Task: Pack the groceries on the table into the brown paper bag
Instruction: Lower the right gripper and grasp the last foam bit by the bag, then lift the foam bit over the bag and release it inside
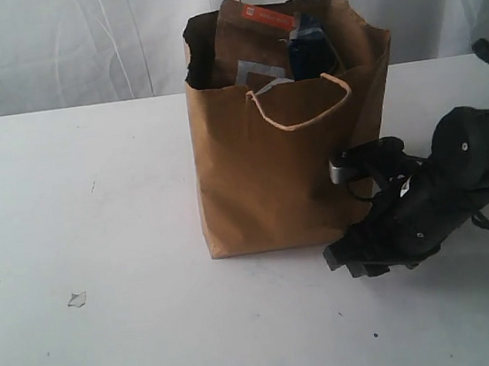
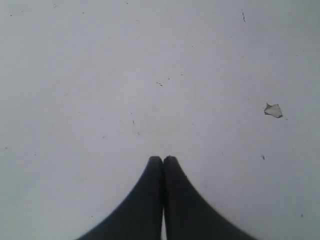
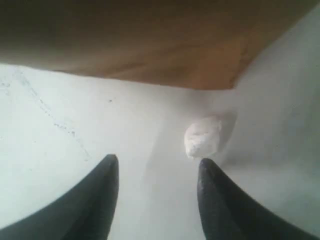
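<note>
White curtains hang behind a wide white surface. A tall brown paper bag stands upright near the middle of it, with a pale cord handle drooping over its front. 2 groceries poke out of the open top: a brown foil pouch with an orange-red strip, and a dark blue packet just beside it. The black right arm sits low over the surface, just beside the bag's lower right corner. Its wrist camera shows the right tool with its 2 fingers spread apart, pointing at the bag's base. A small pale lump, too blurred to identify, lies near 1 fingertip. The left tool has its fingers pressed together over bare surface, with a tiny pale flake lying apart from it.
</note>
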